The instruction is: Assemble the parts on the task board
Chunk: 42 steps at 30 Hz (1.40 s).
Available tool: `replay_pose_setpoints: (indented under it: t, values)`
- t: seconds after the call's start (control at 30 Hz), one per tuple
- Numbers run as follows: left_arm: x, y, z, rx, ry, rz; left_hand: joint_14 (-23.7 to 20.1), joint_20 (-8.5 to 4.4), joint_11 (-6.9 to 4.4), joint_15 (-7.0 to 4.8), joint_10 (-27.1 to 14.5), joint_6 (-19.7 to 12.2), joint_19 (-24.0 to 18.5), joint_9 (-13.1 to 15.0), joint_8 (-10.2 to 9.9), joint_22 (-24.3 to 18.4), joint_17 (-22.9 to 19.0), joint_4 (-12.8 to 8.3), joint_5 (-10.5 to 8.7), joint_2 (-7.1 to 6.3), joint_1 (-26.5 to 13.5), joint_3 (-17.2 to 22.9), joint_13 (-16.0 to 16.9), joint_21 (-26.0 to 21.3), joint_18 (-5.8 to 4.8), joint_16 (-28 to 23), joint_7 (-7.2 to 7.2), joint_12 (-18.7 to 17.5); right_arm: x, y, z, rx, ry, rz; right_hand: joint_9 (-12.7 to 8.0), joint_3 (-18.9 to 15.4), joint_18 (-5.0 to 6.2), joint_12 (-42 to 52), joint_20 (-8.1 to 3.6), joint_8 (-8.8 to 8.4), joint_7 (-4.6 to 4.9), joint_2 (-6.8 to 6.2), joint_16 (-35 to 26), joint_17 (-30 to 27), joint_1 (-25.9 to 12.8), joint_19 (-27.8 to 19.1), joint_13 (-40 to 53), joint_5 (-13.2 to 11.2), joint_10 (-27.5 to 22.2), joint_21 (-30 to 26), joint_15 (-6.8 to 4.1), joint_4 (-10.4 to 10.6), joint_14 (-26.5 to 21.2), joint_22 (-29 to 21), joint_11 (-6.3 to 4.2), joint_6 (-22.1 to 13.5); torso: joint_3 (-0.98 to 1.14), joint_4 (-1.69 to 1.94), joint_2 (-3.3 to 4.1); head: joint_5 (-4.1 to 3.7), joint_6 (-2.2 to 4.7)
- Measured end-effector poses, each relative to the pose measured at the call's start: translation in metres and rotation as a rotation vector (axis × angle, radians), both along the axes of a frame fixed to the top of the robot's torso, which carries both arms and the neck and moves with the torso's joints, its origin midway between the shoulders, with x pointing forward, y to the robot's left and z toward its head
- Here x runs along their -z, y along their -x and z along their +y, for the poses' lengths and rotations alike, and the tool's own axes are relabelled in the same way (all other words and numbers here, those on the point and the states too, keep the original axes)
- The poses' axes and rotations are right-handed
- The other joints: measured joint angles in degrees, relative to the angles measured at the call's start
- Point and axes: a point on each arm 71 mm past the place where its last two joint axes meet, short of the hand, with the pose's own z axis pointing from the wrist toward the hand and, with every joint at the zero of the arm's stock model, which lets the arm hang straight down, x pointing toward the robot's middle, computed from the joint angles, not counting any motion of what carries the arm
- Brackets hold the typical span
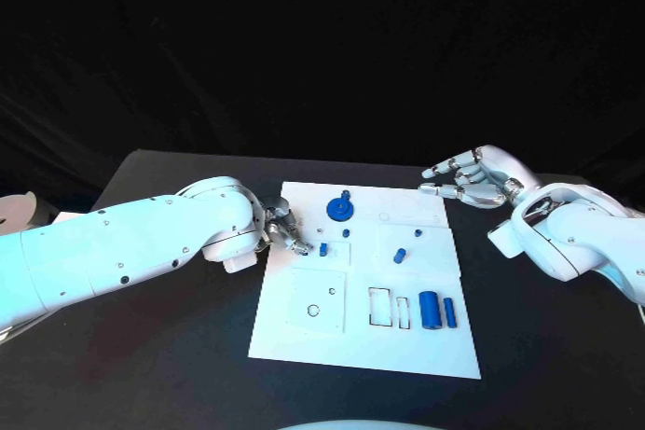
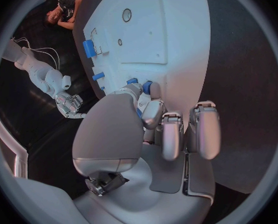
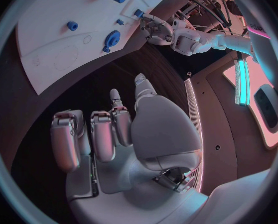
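The white task board [image 1: 404,351] lies in the middle of the black table. My left hand [image 1: 285,232] rests at its left edge, thumb and a finger closed together at a small blue part [image 2: 139,112], which looks pinched between them; another small blue part [image 1: 324,249] stands just beside the fingertips. A blue gear [image 1: 340,207] sits near the board's far edge, a blue peg [image 1: 399,256] at mid-board, and two blue cylinders [image 1: 429,309] near the right edge. My right hand [image 1: 471,180] hovers off the board's far right corner, fingers loosely bent, holding nothing.
Black table [image 1: 161,355] surrounds the board on all sides. Rectangular slots [image 1: 382,307] and a round hole [image 1: 313,311] mark the board's near half. My left forearm [image 1: 134,248] stretches across the table's left side.
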Motion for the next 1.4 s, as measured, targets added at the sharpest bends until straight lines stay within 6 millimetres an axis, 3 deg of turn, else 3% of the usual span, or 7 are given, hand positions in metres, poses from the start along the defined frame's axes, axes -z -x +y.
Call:
replay_pose_setpoints:
  t: [0.13,0.23,0.27,0.33,0.83,1.4]
  values:
    - [0.0,0.0,0.0,-0.002,0.001,0.002,0.0,0.0,0.04,0.0,-0.04,-0.54,0.0,0.71,1.28,0.0,0.0,0.17,3.21,-2.01,-0.9,3.17,-0.23,0.0,-0.01,0.0,0.27,-0.14,0.0,0.0,0.0,0.0,0.0,0.0,0.0,0.0,0.0,0.0,0.0,0.0,0.0,0.0,0.0,0.0,0.0,0.0,0.0,0.14,0.0,0.0,0.0,0.0,0.0,0.0,0.0,0.0,0.0,0.0,-0.01,0.0,0.05]
    - [0.0,0.0,0.0,-0.004,0.002,0.003,0.0,0.0,0.19,0.01,0.04,-0.7,0.0,0.99,1.79,0.0,0.0,-0.1,4.08,-2.86,-1.75,4.48,-0.23,0.0,-0.01,0.0,0.31,-0.14,0.0,0.0,0.0,0.0,0.0,0.001,0.0,0.0,-0.01,0.0,0.0,0.0,0.0,0.0,0.0,-0.01,0.0,0.0,0.0,0.14,0.0,0.0,0.0,0.0,0.0,0.0,0.0,0.0,0.0,-0.01,-0.01,0.03,0.07]
    - [0.0,-0.001,0.001,-0.006,0.002,0.003,0.0,0.0,0.29,0.01,0.13,-0.71,0.0,1.11,2.02,0.0,-0.01,-1.95,4.23,-3.3,-2.2,6.41,-0.23,0.0,0.0,0.0,0.31,-0.14,0.0,0.0,0.0,0.0,0.0,0.001,0.0,0.0,0.0,0.0,0.0,0.0,0.0,0.0,0.0,-0.01,0.0,0.0,0.0,0.14,0.0,0.0,0.0,0.0,0.0,-0.01,0.0,0.0,0.0,-0.01,-0.01,0.04,0.07]
    - [0.0,-0.001,0.001,-0.01,0.003,0.004,0.0,0.0,0.29,0.01,0.13,-0.82,0.0,1.26,2.52,0.0,-0.01,-2.7,4.24,-3.84,-2.73,7.56,-0.32,0.0,0.0,0.0,0.4,-0.14,0.0,0.0,0.0,0.0,0.0,0.002,0.0,0.0,-0.01,0.0,0.0,0.0,0.0,0.0,0.0,-0.01,0.0,0.0,0.0,0.14,0.0,0.0,0.0,0.0,0.0,-0.01,0.0,0.0,0.01,-0.01,-0.01,0.07,0.06]
    - [0.002,-0.001,0.004,-0.044,0.037,0.028,0.0,0.0,0.48,0.01,0.36,-1.12,0.0,1.85,4.11,0.0,-0.01,-5.46,4.53,-4.53,-5.15,10.64,0.43,0.0,0.0,0.0,0.68,0.18,0.001,0.0,-0.001,-0.001,0.0,0.005,0.0,0.0,0.0,0.0,0.0,0.0,0.0,0.0,0.0,-0.02,0.0,0.0,0.0,0.14,0.0,0.0,0.0,0.0,0.0,-0.01,0.0,0.0,0.02,0.04,-0.07,0.09,0.2]
    - [-0.006,-0.01,0.013,-0.074,0.127,0.084,0.0,0.0,0.29,0.02,0.54,-1.11,0.0,1.84,4.02,0.0,-0.02,-5.76,4.51,-4.71,-5.34,10.93,0.18,-0.53,-0.01,0.0,0.67,0.18,0.002,0.0,0.0,-0.004,-0.001,0.01,0.0,0.0,0.0,0.0,0.0,0.0,0.0,0.0,0.0,-0.03,0.0,0.0,0.0,0.37,0.0,0.0,0.0,0.0,0.0,0.03,0.0,0.0,-0.02,-0.02,0.01,0.33,0.44]
